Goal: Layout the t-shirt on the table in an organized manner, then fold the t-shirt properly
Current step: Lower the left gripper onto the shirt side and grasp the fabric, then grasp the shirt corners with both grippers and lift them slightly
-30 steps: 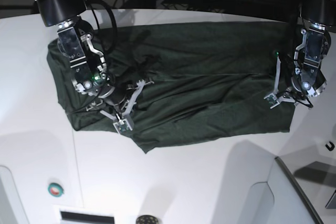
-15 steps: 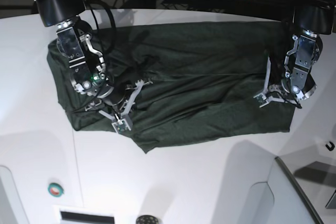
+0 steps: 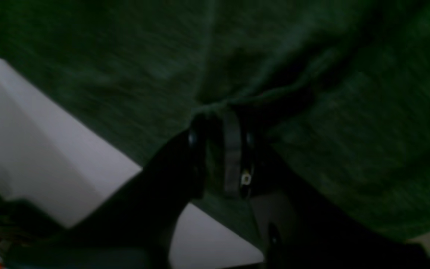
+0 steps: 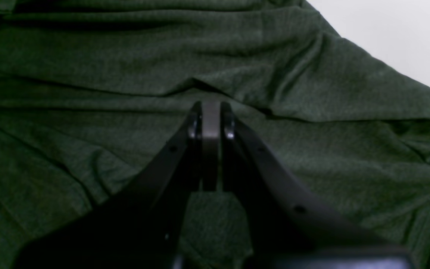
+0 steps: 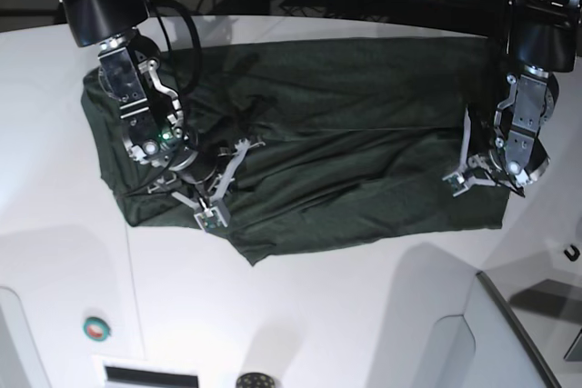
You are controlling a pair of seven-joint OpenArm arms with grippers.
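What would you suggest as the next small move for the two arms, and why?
Probably lift both pinches slightly and draw them apart. The left gripper and right gripper each look shut on a fold of the t-shirt, which lies wrinkled and half-doubled on the table, not yet spread flat.

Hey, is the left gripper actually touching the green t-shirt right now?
Touching. In the left wrist view the left gripper has its jaws nearly closed on a pinched ridge of the t-shirt, the fabric bunching up between the tips.
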